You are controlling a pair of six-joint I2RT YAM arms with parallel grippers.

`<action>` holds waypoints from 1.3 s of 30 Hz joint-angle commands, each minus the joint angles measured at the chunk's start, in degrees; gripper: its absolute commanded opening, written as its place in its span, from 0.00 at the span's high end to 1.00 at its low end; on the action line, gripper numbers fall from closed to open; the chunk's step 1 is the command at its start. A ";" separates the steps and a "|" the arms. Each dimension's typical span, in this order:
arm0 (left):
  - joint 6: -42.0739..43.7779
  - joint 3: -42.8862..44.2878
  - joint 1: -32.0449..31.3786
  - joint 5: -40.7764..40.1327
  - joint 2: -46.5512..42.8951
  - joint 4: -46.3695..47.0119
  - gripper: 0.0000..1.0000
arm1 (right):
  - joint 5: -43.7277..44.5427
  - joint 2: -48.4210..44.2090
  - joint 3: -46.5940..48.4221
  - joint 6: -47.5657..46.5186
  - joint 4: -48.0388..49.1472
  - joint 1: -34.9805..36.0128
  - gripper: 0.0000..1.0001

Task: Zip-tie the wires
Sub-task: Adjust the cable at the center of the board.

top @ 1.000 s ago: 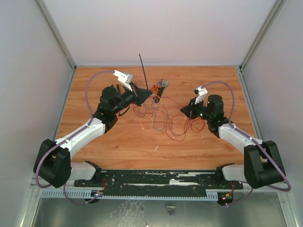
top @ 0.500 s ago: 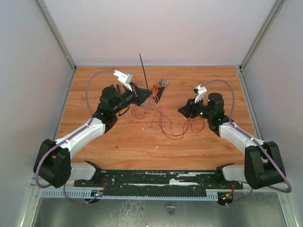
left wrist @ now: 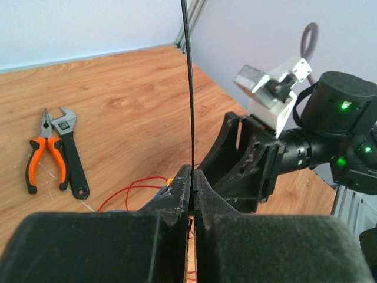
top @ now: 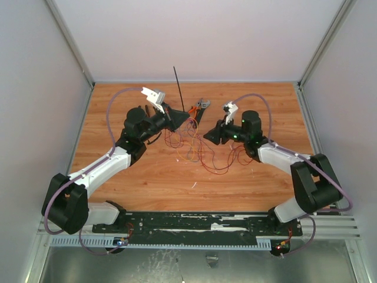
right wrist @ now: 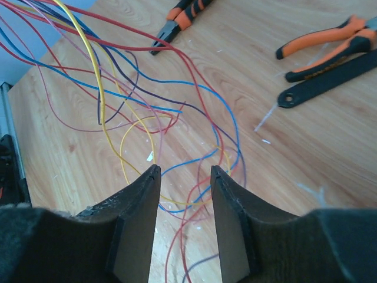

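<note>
Pliers (left wrist: 46,134), wrench (left wrist: 73,165) side by side behind wires (top: 200,150).

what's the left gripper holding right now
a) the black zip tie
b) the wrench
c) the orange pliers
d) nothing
a: in the left wrist view the left gripper is shut on the thin black zip tie, which stands straight up from between its fingers, while the pliers and wrench lie untouched on the table.
</note>
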 commanded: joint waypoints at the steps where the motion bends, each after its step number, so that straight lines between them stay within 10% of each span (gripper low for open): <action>1: 0.15 1.62 0.42 0.51 -1.18 1.09 1.00 | -1.35 3.58 3.63 2.47 4.36 2.84 0.58; 16: -0.23 1.40 0.41 0.58 -1.37 1.33 1.00 | -2.38 11.19 7.16 5.59 9.47 5.96 0.56; 26: -0.83 1.46 0.33 0.35 -1.59 1.40 1.00 | -2.24 9.49 5.69 4.06 7.76 6.11 1.00; 39: -0.18 1.74 0.40 -0.08 -1.58 1.03 1.00 | 2.22 -3.20 -3.89 -1.92 -4.40 -2.40 1.00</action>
